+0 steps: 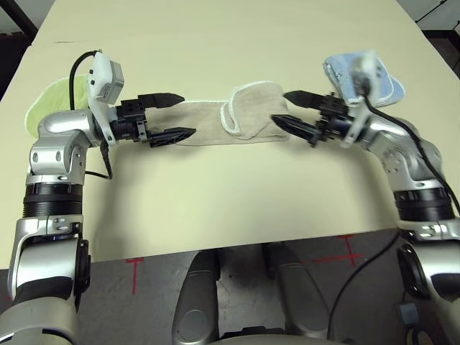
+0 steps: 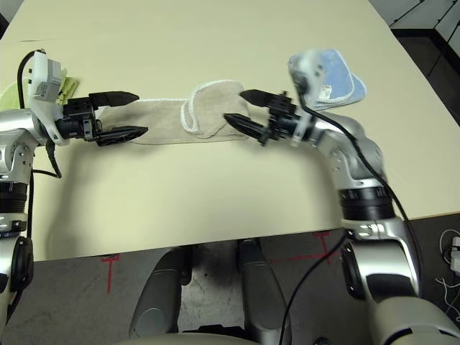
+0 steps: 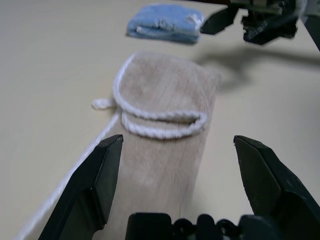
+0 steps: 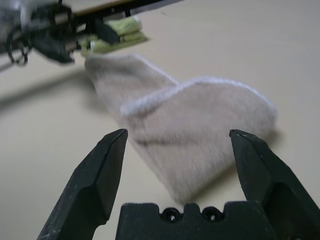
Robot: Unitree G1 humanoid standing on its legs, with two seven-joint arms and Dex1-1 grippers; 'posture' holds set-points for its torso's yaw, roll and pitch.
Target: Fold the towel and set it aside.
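Towel (image 1: 230, 118): lies flat on the bench (image 1: 215, 201) as a long narrow strip between the two grippers, its right end already doubled over into a rounded flap with white piping along the edge.
Left gripper (image 1: 172, 115): jaws released wide, level, straddling the strip's left end without holding it; one finger looks to sit over the cloth, the other just off its near edge.
Right gripper (image 1: 287, 109): jaws spread and empty, pointing at the folded right end, just beside it.
Neighbours: a blue towel (image 1: 363, 75) sits behind the right wrist, a green cloth (image 1: 54, 100) behind the left arm, both apart from the strip.
Step in hand: likely taking hold of the strip's ends for another fold.
Doing it well: I'd say the left jaws should drop until the lower finger slides under the end, then pinch both layers square across the width, not at a corner, so the strip lifts evenly. Carry it over onto the flap in a low arc and line up the piped edges before letting go.
Risk: a shallow pinch could catch one layer only and undo the fold.
Progress: roughly midway; the setting aside is not yet done.
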